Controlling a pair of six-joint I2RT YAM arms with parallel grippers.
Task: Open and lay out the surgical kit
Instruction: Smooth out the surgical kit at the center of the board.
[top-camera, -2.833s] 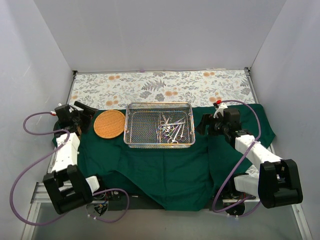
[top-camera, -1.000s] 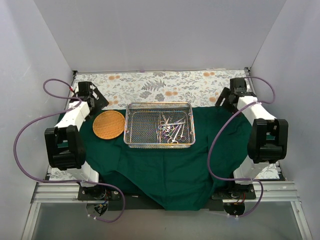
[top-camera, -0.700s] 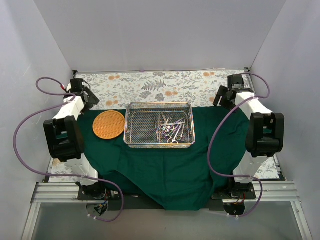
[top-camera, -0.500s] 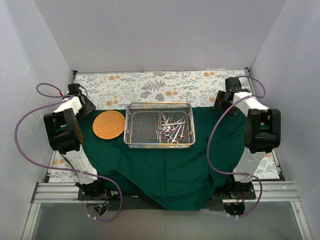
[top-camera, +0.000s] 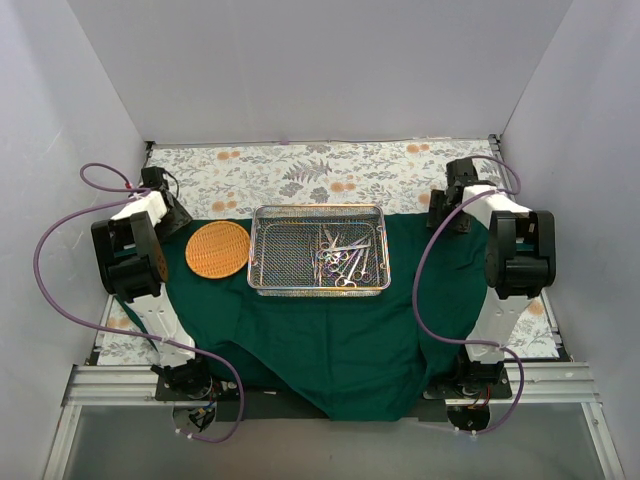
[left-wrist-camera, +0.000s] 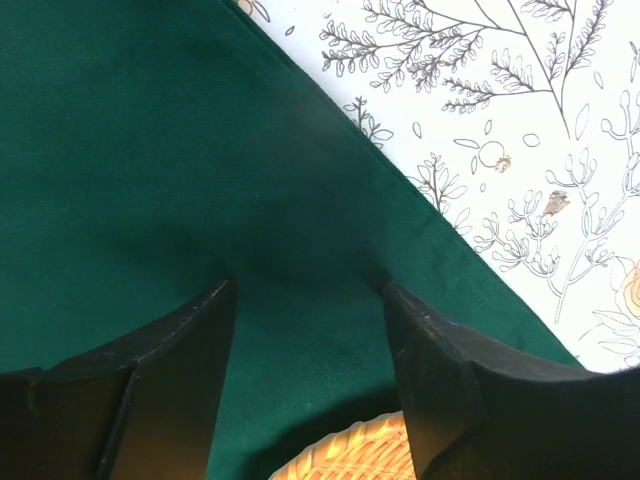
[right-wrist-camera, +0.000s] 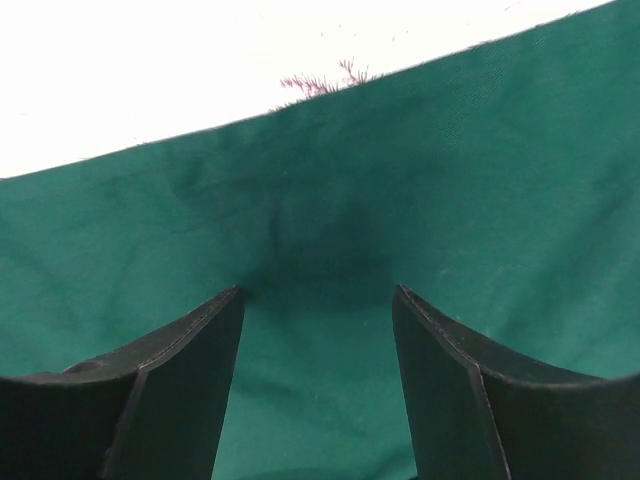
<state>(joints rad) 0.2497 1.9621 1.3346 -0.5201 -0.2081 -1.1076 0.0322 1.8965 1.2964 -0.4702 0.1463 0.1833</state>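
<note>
My left pincer (left-wrist-camera: 308, 290) wide above cloth wrap (top-camera: 330, 330) far-left corner, right pincer (right-wrist-camera: 318, 292) wide near far-right edge. Wrap spread on counter (top-camera: 300, 170), mesh tray (top-camera: 285, 255) with instruments (top-camera: 345, 262) mid-cloth. I'd go low, pinch edge only, pull outward evenly, avoid basket (top-camera: 218, 248)

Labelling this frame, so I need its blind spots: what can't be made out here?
Top view: instruments in the mesh tray overlap and are too small to count or sort.
Left wrist view: woven basket cut off by the bottom edge.
Wrist views: whether left gripper and right gripper, both open, touch the green cloth; no side view.
</note>
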